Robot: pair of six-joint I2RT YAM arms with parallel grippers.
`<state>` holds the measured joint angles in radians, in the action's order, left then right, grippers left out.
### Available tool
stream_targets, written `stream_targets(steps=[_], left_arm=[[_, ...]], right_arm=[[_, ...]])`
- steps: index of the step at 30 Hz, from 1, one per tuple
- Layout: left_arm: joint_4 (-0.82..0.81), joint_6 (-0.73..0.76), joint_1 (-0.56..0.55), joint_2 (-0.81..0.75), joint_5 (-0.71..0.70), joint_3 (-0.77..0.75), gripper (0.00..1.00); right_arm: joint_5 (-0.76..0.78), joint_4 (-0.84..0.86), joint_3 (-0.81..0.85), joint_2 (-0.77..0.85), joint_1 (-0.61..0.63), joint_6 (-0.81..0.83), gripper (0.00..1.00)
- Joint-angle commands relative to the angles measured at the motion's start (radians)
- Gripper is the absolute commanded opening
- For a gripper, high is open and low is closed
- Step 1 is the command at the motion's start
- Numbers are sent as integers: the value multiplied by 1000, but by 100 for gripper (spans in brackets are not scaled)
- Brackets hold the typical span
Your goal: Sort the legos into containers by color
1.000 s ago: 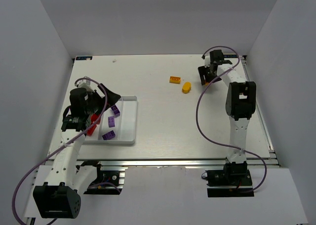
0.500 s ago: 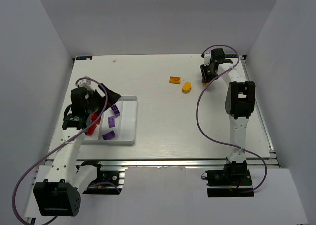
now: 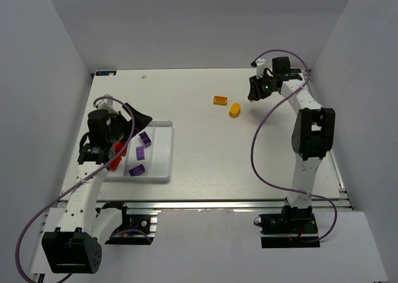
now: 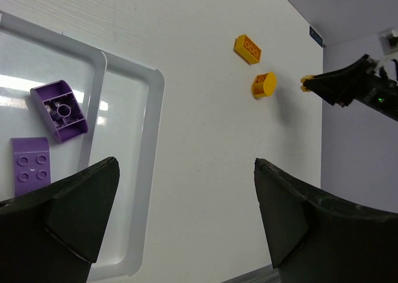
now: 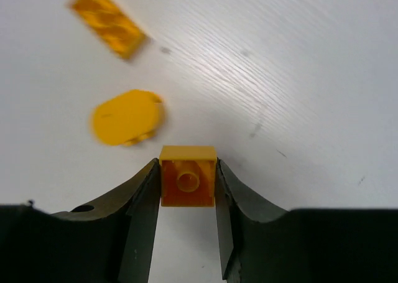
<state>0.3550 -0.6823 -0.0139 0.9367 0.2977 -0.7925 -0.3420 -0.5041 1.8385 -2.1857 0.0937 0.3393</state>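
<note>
Right claw [image 5: 188, 193] clamped on small orange brick [image 5: 188, 182], near round yellow lego [image 5: 127, 117]. Left claw [image 4: 185, 165] wide apart above tray [image 4: 155, 171], holding nothing.

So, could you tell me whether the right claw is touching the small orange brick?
Touching. In the right wrist view, both fingers of the right claw press flush against opposite sides of the orange brick, no gap visible.

- The white tray [image 4: 157, 140] is running off the left wrist view's left edge.
- The oblong orange brick [image 5: 107, 20] is appearing blurred in the right wrist view.
- The left arm [image 3: 102, 130] is partly hiding red bricks [image 3: 115, 163] overhead.
</note>
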Motion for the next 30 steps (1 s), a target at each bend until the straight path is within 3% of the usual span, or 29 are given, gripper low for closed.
stream_targets(steps=[1, 6, 9, 14, 19, 30], left_arm=[[-36, -10, 5, -39, 12, 13, 98], [-31, -23, 5, -62, 1, 19, 98], [-48, -43, 5, -104, -5, 39, 98], [7, -59, 5, -194, -80, 43, 98], [192, -16, 5, -259, -203, -36, 98], [335, -16, 5, -363, -266, -57, 98]], right_arm=[[-314, 125, -93, 220, 56, 121, 0], [-423, 127, -255, 349, 204, 271, 0], [-436, 128, -271, 368, 319, 290, 0], [-434, 107, -187, 304, 481, 239, 0], [-370, 98, -110, 235, 598, 187, 0], [-242, 139, -27, 72, 712, 98, 0]])
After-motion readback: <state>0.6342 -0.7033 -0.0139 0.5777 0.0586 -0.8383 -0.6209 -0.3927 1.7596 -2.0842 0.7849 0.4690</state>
